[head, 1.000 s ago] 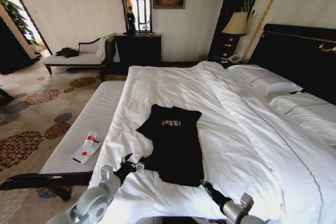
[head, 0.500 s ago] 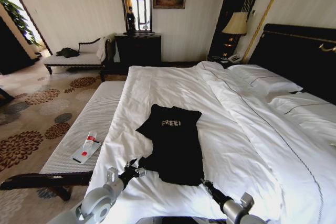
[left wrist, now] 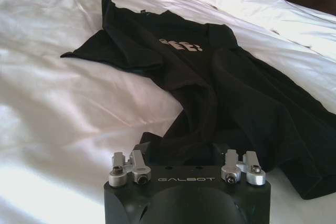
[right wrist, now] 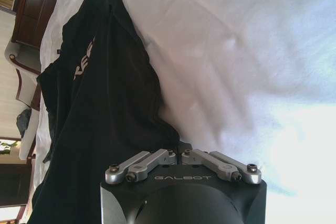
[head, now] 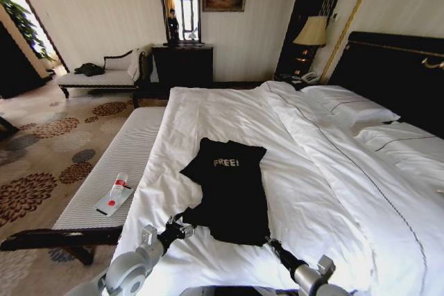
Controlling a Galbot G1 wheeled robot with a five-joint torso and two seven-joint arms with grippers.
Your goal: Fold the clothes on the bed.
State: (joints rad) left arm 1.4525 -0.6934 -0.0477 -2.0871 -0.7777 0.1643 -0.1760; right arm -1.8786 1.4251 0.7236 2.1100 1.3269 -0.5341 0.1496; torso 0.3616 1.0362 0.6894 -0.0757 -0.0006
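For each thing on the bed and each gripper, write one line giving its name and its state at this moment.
black top: lying flat on the bed, partly rumpled, lettering facing up, not folded.
white duvet: spread over the bed, creased.
left gripper: at the top's near left corner, closing but still partly open.
right gripper: at the top's near right corner, shut on the fabric.

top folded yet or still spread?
Mostly spread, not neatly folded. The black top lies lengthwise on the bed, lettering up, one upper side flopped over. Left pincer and right pincer sit at its near corners.
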